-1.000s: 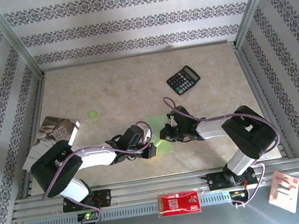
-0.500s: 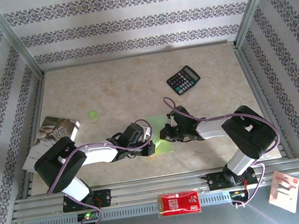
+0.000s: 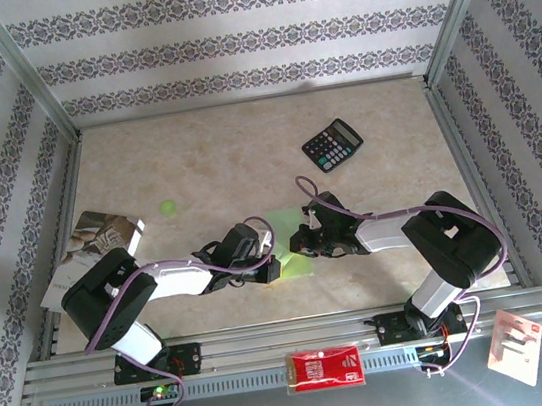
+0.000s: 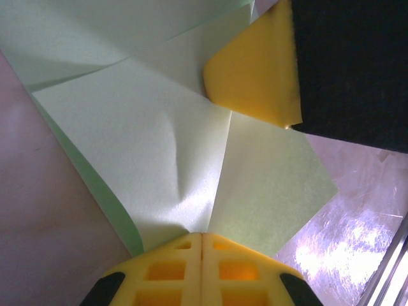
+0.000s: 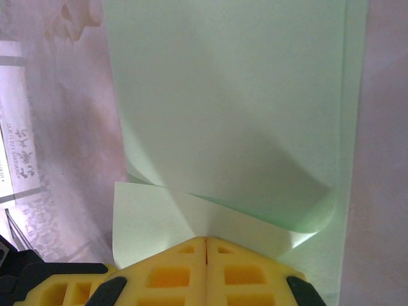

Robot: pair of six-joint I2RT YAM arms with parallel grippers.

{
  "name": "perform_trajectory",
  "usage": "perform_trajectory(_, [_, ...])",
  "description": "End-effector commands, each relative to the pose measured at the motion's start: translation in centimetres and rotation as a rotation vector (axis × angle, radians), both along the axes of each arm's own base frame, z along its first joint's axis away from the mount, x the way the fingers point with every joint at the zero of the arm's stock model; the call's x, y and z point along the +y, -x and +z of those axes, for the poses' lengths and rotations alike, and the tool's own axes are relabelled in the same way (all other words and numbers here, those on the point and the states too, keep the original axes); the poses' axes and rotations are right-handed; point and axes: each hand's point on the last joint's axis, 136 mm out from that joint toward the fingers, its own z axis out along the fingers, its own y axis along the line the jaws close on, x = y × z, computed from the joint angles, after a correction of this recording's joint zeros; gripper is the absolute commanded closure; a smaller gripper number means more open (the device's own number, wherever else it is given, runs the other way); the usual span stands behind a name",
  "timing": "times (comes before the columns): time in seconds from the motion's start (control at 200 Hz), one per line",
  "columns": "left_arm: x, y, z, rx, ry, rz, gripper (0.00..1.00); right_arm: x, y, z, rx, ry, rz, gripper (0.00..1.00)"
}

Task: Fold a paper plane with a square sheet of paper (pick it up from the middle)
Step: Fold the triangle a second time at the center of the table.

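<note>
- A printed booklet lay at the left edge of the table, with a small round green dot just to its right.
- The left gripper reached in low from the left. In the left wrist view its yellow fingers were pressed together, pinching one edge of the paper.
- The square sheet of paper, light green, lay near the front middle of the table between the two grippers. It was partly folded, with a flap lifted and curled over the rest.
- The right gripper met the sheet from the right, its jaws closed on a folded corner.
- A black calculator sat well apart, toward the back right.
- A red-and-white packet rested on the front rail.
</note>
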Motion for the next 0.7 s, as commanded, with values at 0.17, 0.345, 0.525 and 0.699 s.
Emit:
perform_trajectory(0.17, [2.3,2.4,-2.0,0.077,-0.074,-0.024,1.0,-1.5,1.1,-2.4,0.061,0.1,0.0,1.0])
perform_trajectory(0.345, [2.9,2.7,-2.7,0.094,-0.125,-0.034,1.0,-1.3,0.9,-2.1,0.056,0.092,0.001,1.0])
perform_trajectory(0.525, [3.7,3.1,-3.7,0.119,-0.17,-0.027,1.0,-0.6,0.1,-0.7,0.026,0.056,0.015,1.0])
perform_trajectory(0.699, [4.4,3.3,-4.1,0.12,-0.192,-0.009,1.0,0.5,-0.7,2.5,-0.033,-0.03,0.039,0.94])
